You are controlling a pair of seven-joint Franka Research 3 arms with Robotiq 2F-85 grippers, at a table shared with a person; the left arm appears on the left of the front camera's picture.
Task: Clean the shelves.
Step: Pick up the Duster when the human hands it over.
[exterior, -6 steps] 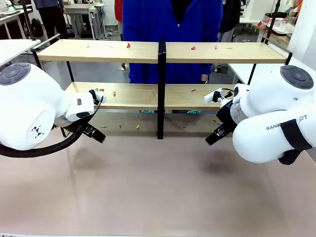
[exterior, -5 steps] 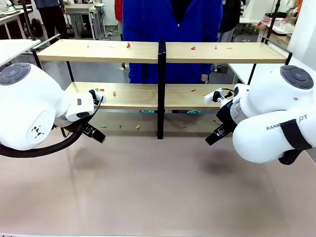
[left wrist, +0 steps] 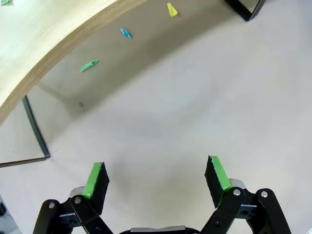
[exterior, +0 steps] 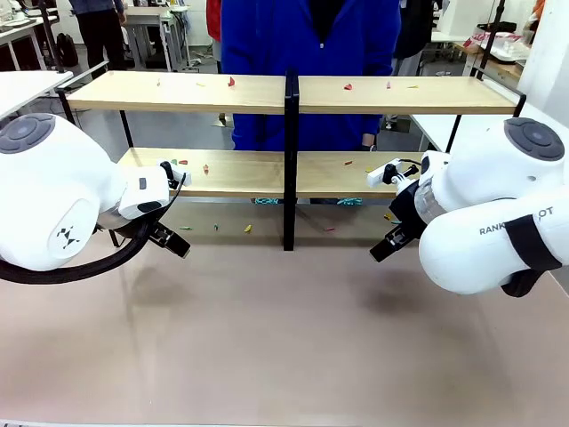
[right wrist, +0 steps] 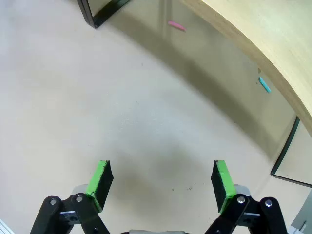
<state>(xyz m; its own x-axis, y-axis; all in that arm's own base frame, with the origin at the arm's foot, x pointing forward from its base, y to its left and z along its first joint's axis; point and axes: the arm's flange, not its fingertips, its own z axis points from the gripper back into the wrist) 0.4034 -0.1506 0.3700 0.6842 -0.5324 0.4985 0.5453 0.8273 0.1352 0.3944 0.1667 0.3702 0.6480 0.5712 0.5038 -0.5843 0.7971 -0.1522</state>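
Shelves (exterior: 213,173): two-tier rack standing across the far part of the table (exterior: 284,347). I take its black centre post (exterior: 291,160) as my reference.
Left gripper (exterior: 173,242) (left wrist: 156,174): left of the post, low over the table, just in front of the lower board. I see its green pads (left wrist: 95,179) set wide apart with nothing between them.
Right gripper (exterior: 387,245) (right wrist: 161,179): right of the post, at about the same height and also in front of the lower board. Its jaws are spread wide and I see nothing in them.
Upper board: small red scraps (exterior: 231,82) on both sides of the post.
Lower board: small bits (exterior: 204,168) on both sides of the post.
Table under the lower board, left of the post: green scrap (left wrist: 89,65), blue scrap (left wrist: 125,32), yellow scrap (left wrist: 171,9).
Table under the lower board, right of the post: pink scrap (right wrist: 176,25), turquoise scrap (right wrist: 264,85).
Person (exterior: 307,36): in a blue top, directly behind the post.
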